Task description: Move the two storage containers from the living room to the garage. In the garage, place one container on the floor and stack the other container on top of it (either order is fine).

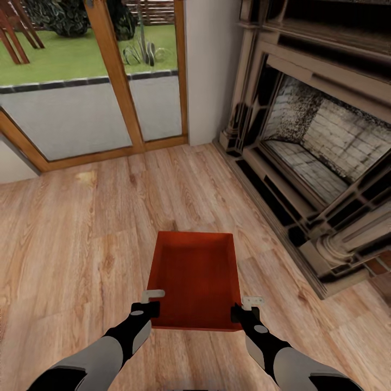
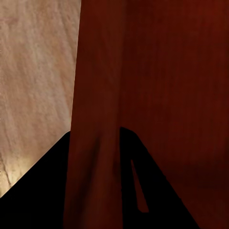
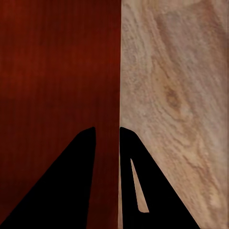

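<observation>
Head high; wrists against container (image 1: 195, 277) walls.

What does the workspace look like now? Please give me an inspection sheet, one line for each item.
Surface: light wood plank floor.
Job's things: one orange-red storage container, open top, held off the floor between both arms.
Clutter: nothing seen.
Grippers: left gripper shut on the container's left wall; right gripper shut on its right wall.
Cables: nothing seen.
Surroundings: fireplace at right; glass door to a lawn ahead.
</observation>
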### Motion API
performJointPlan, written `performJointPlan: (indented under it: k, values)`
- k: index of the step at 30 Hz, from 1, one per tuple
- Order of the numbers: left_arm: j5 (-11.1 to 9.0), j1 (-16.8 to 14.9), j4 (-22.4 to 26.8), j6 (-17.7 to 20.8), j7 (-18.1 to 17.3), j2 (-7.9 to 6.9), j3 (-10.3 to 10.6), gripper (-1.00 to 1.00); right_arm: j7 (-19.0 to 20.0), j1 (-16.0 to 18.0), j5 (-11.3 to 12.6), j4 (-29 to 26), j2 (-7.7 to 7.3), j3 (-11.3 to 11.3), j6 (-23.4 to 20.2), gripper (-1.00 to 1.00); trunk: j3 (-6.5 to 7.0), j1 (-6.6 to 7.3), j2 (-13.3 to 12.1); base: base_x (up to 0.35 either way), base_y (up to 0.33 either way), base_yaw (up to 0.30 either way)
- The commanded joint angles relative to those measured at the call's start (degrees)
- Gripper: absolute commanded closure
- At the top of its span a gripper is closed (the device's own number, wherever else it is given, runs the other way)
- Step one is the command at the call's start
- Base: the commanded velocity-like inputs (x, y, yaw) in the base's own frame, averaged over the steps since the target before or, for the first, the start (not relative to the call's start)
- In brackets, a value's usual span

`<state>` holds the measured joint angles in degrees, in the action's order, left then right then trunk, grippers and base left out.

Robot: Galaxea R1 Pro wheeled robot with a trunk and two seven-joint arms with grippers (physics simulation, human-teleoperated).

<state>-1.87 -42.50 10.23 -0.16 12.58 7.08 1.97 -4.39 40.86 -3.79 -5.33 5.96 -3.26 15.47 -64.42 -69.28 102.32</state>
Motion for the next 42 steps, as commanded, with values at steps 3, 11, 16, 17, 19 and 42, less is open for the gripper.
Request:
performJointPlan:
  k: [3,11,16,17,19,42]
  values:
    - [0.99,-0.04,0.23,-0.01,0.86,-0.40,0.33,1.00,-0.36,0.01,-0.16,0.24,0.02,-0.26,0.17,1.00,0.51,0.67,-1.20,0.000,0.000,0.000]
    - [0.99,-0.04,0.23,-0.01,0.86,-0.40,0.33,1.00,-0.36,0.01,-0.17,0.24,0.02,-0.26,0.39,1.00,1.95,2.43,-4.41,0.000,0.000,0.000]
    - [0.99,-0.04,0.23,-0.01,0.86,-0.40,0.34,1.00,-0.36,0.01,-0.17,0.24,0.02,-0.26,0.44,1.00,2.85,3.52,-6.42,0.000,0.000,0.000]
    - [0.99,-0.04,0.23,-0.01,0.86,-0.40,0.35,1.00,-0.36,0.01,-0.17,0.24,0.02,-0.26,0.44,1.00,3.03,3.74,-6.82,0.000,0.000,0.000]
    - [0.99,-0.04,0.23,-0.01,0.86,-0.40,0.33,1.00,-0.36,0.01,-0.12,0.24,0.02,-0.26,0.52,1.00,3.39,4.18,-7.62,0.000,0.000,0.000]
    - [-0.58,-0.04,-0.02,-0.02,0.86,-0.50,0.32,1.00,-0.27,0.01,-0.29,0.24,0.02,-0.22,0.69,1.00,7.52,9.24,-16.85,0.000,0.000,0.000]
